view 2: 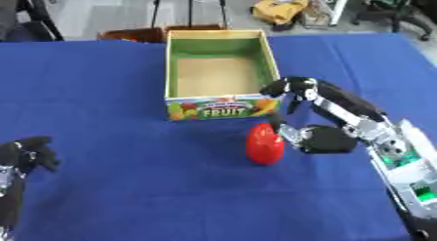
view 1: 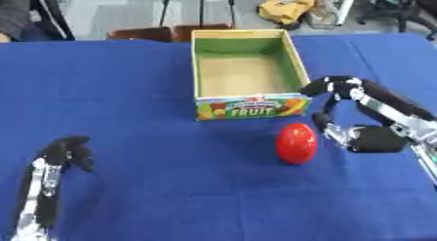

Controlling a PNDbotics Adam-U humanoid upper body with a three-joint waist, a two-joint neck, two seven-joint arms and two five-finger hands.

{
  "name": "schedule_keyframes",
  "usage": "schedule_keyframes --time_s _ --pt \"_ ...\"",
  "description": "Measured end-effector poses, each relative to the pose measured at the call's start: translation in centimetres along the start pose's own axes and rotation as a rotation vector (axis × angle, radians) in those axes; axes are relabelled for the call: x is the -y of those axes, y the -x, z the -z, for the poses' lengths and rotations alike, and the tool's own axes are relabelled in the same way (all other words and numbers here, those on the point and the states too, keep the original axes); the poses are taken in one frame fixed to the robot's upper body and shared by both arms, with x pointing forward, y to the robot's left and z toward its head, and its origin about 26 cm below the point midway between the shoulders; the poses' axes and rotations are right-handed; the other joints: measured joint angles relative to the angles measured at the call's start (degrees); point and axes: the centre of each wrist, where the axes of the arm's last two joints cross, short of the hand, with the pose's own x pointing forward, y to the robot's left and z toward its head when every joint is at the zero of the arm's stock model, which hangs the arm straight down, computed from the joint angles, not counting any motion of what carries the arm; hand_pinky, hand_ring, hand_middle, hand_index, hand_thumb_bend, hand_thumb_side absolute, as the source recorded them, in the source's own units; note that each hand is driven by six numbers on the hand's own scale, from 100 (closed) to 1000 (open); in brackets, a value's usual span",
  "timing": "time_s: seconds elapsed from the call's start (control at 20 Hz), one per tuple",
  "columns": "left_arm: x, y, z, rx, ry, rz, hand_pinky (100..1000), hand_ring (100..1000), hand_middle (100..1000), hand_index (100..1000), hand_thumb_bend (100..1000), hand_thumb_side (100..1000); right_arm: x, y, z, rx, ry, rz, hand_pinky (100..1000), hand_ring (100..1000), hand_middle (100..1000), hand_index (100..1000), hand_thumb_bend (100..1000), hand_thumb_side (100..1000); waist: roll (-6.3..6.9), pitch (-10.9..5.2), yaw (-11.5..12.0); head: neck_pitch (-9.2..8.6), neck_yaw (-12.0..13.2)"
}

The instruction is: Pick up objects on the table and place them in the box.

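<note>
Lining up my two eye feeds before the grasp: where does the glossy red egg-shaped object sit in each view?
Left eye view: red egg-shaped object right of centre, on the blue cloth, just left of the right hand.
Right eye view: centre, slightly lower.
Shared landmark: the open cardboard box with its FRUIT label, just behind the object.

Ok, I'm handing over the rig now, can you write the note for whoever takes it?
Right hand: open, fingers spread beside the red fruit, not gripping it yet.
Left hand: idle at the lower left, holding nothing.
Red fruit: on the blue table, just in front of the fruit box.
Done: nothing in the box so far.
Left: close on the fruit, lift it, drop it in the box.
</note>
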Motion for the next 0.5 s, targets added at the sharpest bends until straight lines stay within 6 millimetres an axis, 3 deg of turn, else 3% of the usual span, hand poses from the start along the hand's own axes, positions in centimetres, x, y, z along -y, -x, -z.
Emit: schedule_keyframes --time_s 0.5 --pt "0.0 0.1 0.0 -0.005 0.001 -0.001 560 383 464 684 624 982 -0.5 1.3 1.1 -0.020 -0.087 0.000 585 833 823 887 260 768 0.14 -0.05 0.30 0.01 -0.33"
